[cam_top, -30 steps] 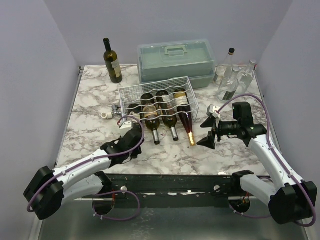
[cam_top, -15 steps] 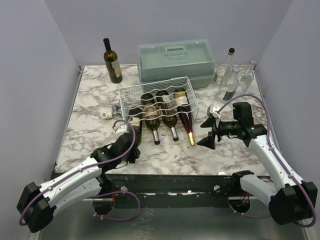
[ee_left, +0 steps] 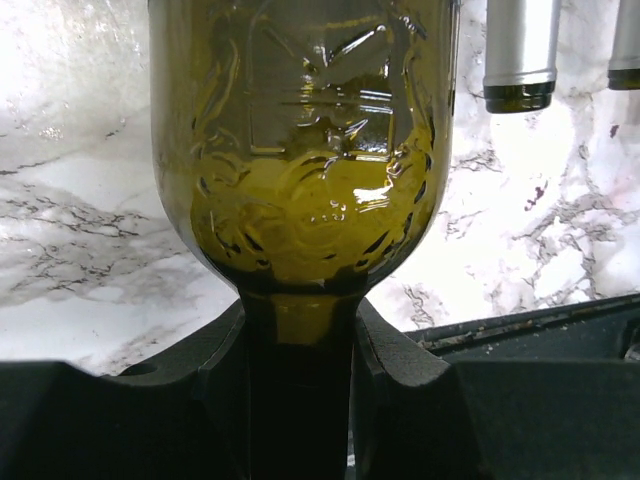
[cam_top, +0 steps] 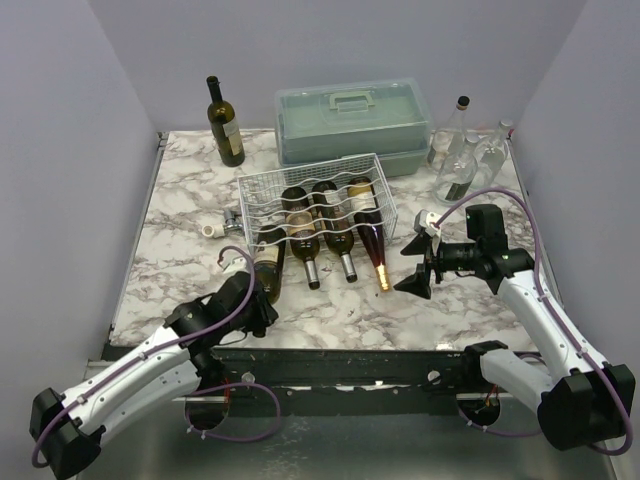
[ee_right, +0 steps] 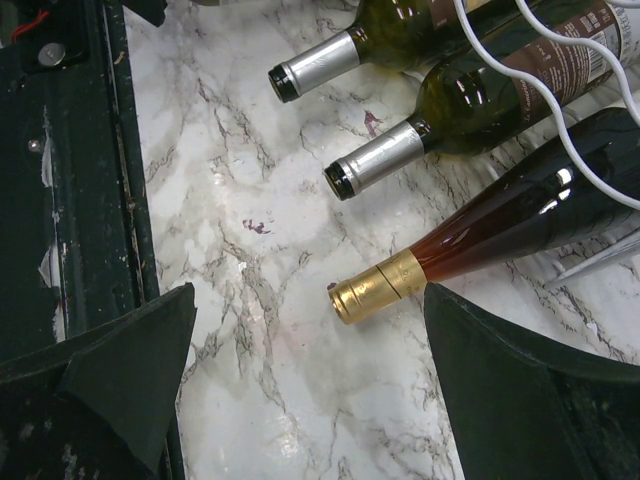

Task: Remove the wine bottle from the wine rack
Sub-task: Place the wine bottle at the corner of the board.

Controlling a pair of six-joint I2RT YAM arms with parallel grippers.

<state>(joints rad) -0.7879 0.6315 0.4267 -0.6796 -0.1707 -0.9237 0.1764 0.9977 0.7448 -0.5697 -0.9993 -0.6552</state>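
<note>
Grip first: the left fingers (ee_left: 225, 375) are closed on the neck of the wine bottle (ee_left: 300, 180), with black pads against both sides of the olive glass just below its shoulder. Over the last second the left arm has drawn back toward the near edge, and the bottle has slid with it. In the overhead view its body still lies partly in the leftmost groove of the wine rack (cam_top: 258, 205), with the neck end out over the worktop. The base is not yet clear of the front wire. The extraction looks partly done.

Three other bottles lie in the remaining grooves. The right fingers (ee_right: 130, 370) stand wide apart, holding nothing, near the neck of the gold-capped bottle (ee_right: 480, 235).

Only the left wrist view shows the clamp on the neck — the arm hides it from above. Only the overhead view shows the bottle against the rack.
</note>
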